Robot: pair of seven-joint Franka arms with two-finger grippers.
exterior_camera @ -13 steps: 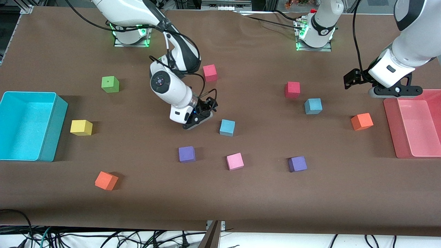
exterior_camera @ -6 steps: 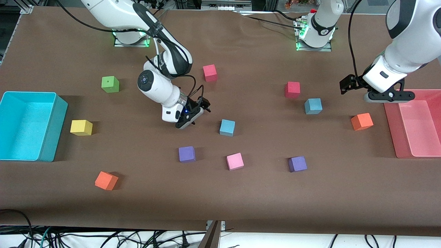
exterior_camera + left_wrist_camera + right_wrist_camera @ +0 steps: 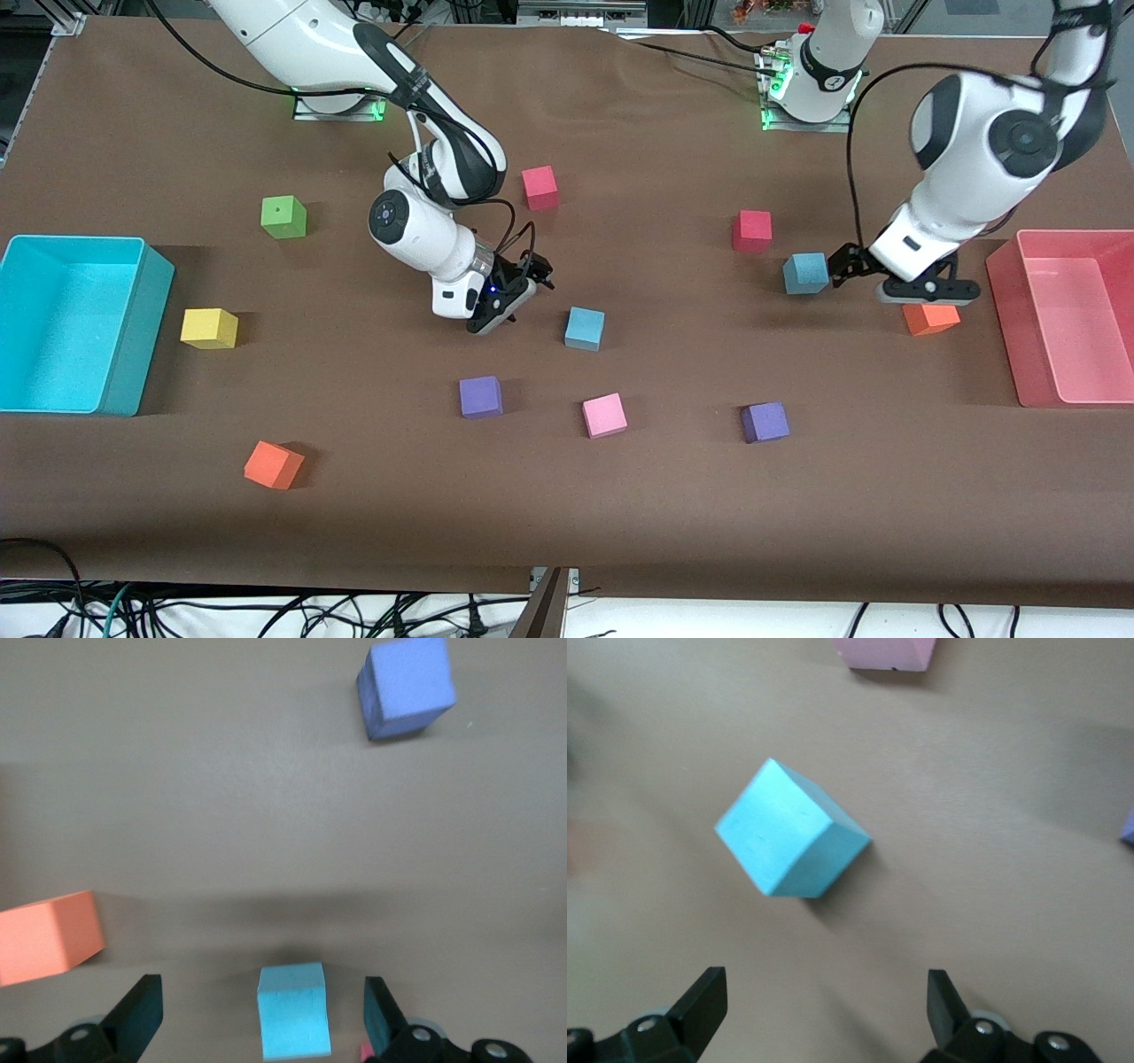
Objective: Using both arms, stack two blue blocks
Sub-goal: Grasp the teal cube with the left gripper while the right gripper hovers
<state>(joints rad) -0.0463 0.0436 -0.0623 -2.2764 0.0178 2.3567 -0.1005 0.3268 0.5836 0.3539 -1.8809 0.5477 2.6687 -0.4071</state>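
Note:
Two sky-blue blocks lie on the brown table: one (image 3: 585, 328) mid-table, one (image 3: 805, 273) toward the left arm's end. My right gripper (image 3: 503, 308) hovers low beside the mid-table block, on its right-arm side, open and empty. In the right wrist view that block (image 3: 788, 842) lies ahead of the open gripper (image 3: 826, 981), not between the fingers. My left gripper (image 3: 926, 297) is open and empty, up between the other blue block and an orange block (image 3: 930, 317). In the left wrist view that blue block (image 3: 294, 1010) shows between the spread fingers of the gripper (image 3: 261, 992), below them.
A teal bin (image 3: 27, 323) stands at the right arm's end and a pink bin (image 3: 1005, 319) at the left arm's end. Red (image 3: 539, 187) (image 3: 751, 230), green (image 3: 283, 217), yellow (image 3: 209, 328), orange (image 3: 274, 464), purple (image 3: 481, 396) (image 3: 765, 422) and pink (image 3: 604, 415) blocks lie scattered.
My left arm has swung from beside the pink bin toward the blue block near it and come lower. My right gripper shifted slightly and stays beside the mid-table blue block. No block moved.

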